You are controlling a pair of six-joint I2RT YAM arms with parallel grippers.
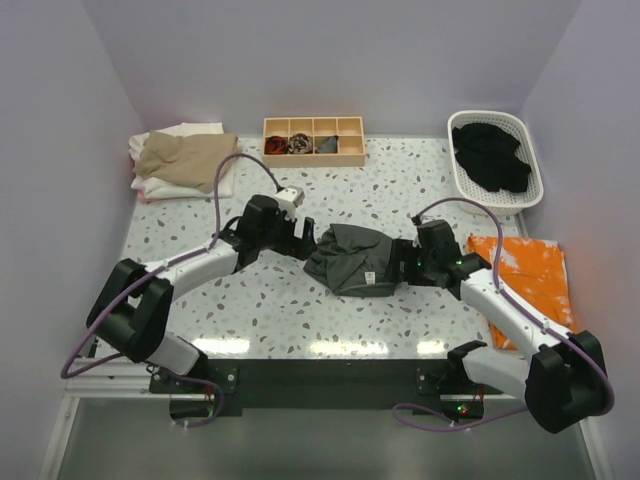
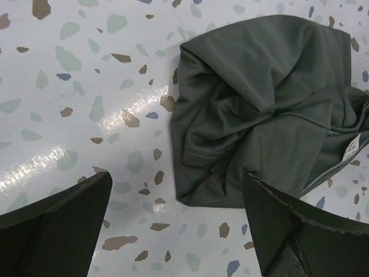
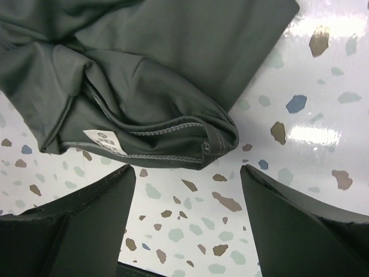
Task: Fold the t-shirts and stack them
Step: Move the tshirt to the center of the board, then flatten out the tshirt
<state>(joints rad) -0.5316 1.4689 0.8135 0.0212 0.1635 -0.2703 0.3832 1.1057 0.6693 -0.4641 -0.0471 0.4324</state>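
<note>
In the top external view, a crumpled charcoal-grey t-shirt (image 1: 352,260) is seen at the middle of the speckled surface (image 1: 300,320), flanked closely by the left gripper (image 1: 308,240) and the right gripper (image 1: 404,262). In the left wrist view, the left gripper is spread wide with nothing held, and the t-shirt lies just ahead. In the right wrist view, the right gripper is parted and empty, with the hem and a white label (image 3: 104,140) just beyond its fingers.

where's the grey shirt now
In the top view the dark grey t-shirt lies crumpled at the centre of the table, between the left gripper and right gripper.
</note>
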